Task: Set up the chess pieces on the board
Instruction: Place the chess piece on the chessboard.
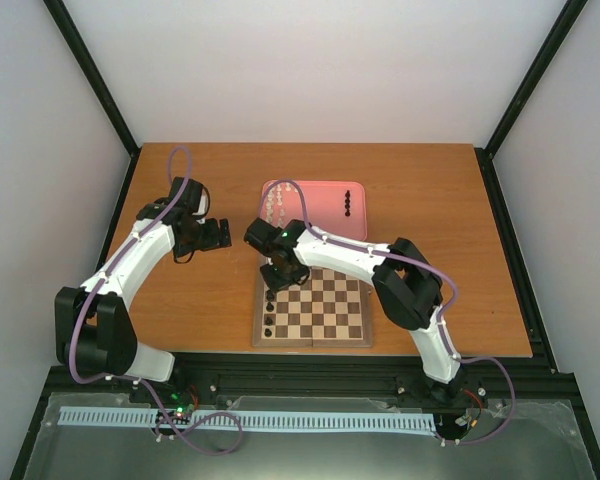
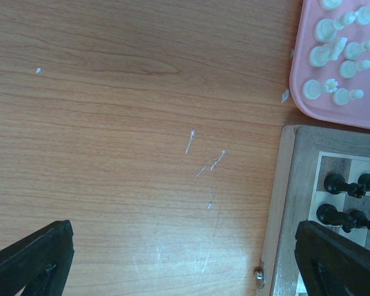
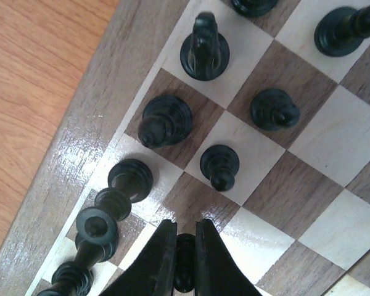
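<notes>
The right fingers (image 3: 155,265) are pinching a small black piece (image 3: 184,264) just above the board (image 1: 313,342), over the middle of its left side. More black pieces (image 3: 165,120) stand in a cluster on the squares around it. The left fingers (image 2: 31,259) are spread wide with nothing between them, hovering over bare tabletop (image 1: 210,310) left of the board.

Progress-wise I'd call this early. Only black pieces are on the board, all along its left side, and the rest of the squares are bare. The white pieces (image 1: 276,207) are all sitting on the pink tray (image 1: 315,183) just beyond the board's far edge, with a few black ones (image 1: 349,202) on its right side.

The tabletop is orange-brown wood with some pale scuffs. Plain white walls and a black frame surround it.
</notes>
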Robot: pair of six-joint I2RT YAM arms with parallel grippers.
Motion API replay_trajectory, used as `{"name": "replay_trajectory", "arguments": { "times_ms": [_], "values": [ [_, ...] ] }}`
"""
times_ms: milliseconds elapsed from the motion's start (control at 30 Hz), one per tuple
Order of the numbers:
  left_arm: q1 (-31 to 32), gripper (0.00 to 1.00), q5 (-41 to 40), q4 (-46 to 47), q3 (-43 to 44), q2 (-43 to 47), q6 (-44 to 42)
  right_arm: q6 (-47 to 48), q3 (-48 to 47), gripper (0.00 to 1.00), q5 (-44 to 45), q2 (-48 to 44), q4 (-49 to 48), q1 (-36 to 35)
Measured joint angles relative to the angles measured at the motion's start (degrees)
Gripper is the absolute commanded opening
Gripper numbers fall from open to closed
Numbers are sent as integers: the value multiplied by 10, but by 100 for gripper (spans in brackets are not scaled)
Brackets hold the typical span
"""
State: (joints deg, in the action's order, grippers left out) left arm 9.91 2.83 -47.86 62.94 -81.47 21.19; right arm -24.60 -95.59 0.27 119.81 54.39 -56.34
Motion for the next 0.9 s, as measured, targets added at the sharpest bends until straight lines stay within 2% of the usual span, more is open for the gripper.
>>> {"name": "replay_trajectory", "arguments": {
  "times_ms": [900],
  "values": [
    [0,100,0,1,0,-2,0,10,-27,15,10,22,12,0]
  ]
}}
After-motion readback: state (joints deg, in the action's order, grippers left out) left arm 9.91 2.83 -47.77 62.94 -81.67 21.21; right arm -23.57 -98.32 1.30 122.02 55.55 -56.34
